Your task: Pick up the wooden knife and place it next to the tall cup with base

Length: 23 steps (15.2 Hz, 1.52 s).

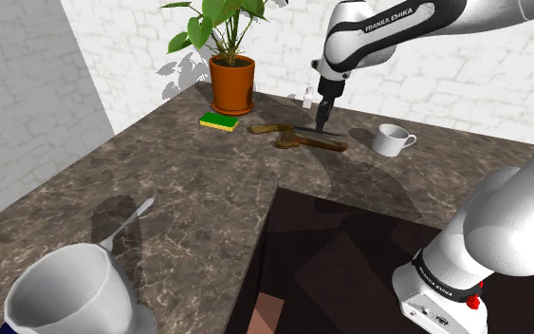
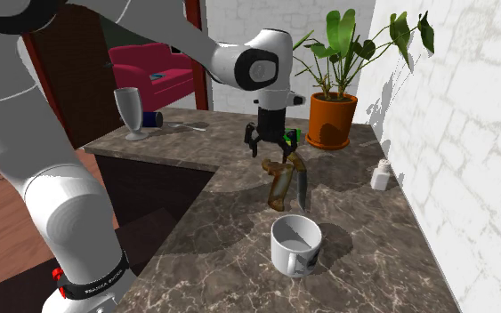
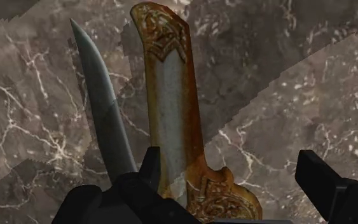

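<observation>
Over the far end of the marbled bench (image 1: pixel 189 190), near the potted plant (image 1: pixel 231 83), I saw the pincer (image 1: pixel 323 121) hanging wide open and gripping nothing, just above the knife (image 1: pixel 310 139). From the wrist camera, its ornate brown part lay flat between the fingers (image 3: pixel 323 184), with the grey blade alongside. The tall cup (image 2: pixel 129 108) stood well apart.

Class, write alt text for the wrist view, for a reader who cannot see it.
The open black hand hangs over a grey-bladed knife and the carved brown sheath beside it, both lying on a dark marbled counter.
</observation>
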Motion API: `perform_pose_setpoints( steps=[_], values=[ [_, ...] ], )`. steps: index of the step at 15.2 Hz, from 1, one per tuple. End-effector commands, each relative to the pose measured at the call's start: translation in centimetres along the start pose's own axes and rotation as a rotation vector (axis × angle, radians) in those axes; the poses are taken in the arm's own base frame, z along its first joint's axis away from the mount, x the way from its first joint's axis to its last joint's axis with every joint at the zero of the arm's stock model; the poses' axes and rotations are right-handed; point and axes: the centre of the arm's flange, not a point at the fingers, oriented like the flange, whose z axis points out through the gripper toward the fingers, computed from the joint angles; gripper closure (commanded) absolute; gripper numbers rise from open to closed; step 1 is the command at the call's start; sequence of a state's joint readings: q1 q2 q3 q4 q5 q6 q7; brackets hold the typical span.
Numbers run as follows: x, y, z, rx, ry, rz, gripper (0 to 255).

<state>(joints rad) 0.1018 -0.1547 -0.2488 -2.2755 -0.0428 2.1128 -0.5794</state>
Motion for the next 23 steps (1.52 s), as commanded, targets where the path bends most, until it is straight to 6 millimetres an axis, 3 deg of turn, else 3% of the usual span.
perform_pose_setpoints(
  steps=[1,5,12,20,21,23],
  values=[
    [1.6,1.1,1.8,-0.008,0.006,-0.043,0],
    [4.7,3.0,4.2,-0.019,0.016,-0.113,0],
    [4.7,3.0,8.2,-0.019,0.016,-0.113,0],
    [4.7,3.0,8.2,-0.019,0.016,-0.113,0],
    [4.7,3.0,8.2,-0.019,0.016,-0.113,255],
    [4.7,3.0,8.2,-0.019,0.016,-0.113,255]
  ],
)
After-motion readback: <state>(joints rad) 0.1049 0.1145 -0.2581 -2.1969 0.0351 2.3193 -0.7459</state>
